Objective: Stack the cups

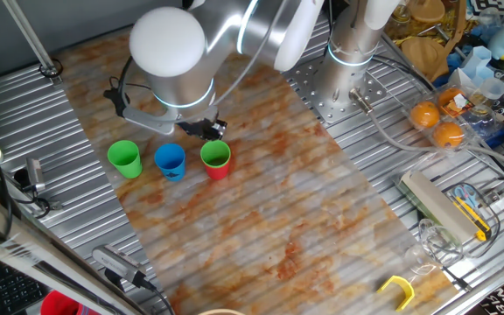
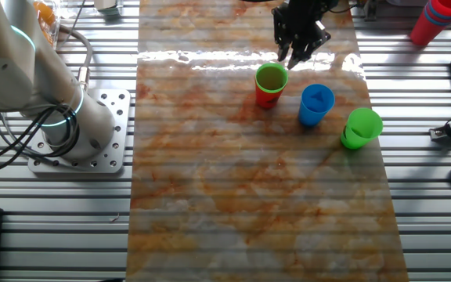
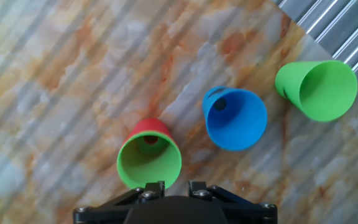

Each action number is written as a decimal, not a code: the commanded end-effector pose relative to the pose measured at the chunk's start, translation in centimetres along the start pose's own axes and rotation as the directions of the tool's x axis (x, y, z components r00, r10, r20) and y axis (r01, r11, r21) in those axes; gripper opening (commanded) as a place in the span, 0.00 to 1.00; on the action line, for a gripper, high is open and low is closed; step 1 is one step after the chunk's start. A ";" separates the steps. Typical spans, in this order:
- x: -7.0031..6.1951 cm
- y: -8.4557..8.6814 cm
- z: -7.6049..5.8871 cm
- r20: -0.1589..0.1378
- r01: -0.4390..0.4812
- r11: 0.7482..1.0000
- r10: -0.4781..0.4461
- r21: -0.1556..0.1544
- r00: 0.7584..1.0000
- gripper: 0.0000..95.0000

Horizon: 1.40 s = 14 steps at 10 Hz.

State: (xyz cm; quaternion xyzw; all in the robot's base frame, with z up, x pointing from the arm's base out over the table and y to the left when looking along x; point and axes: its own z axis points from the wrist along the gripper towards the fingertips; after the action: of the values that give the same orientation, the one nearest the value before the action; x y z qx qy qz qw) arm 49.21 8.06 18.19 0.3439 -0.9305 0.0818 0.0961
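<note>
A bright green cup sits nested inside the red cup; the pair also shows in the other fixed view and in the hand view, with the red cup's base showing behind it. A blue cup stands upright beside them. A second green cup stands past the blue one. My gripper hovers just above and behind the nested pair, nearly closed and holding nothing.
The cups stand on a marbled mat on a ribbed metal table. The arm's base is bolted at the side. Clear containers with oranges, a utility knife and a stack of red cups lie off the mat.
</note>
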 end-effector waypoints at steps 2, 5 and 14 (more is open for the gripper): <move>-0.6 -0.9 1.0 0.014 -0.007 1.000 0.006 0.017 1.000 0.20; -1.1 -1.7 2.3 0.039 0.002 0.999 -0.004 0.037 0.999 0.20; -1.2 -1.7 2.4 -0.031 -0.128 0.992 0.127 -0.017 0.991 0.20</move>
State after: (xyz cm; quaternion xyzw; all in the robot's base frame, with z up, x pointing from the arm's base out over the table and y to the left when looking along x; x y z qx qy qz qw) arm 50.78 6.94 15.77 0.3022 -0.9456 0.0892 0.0809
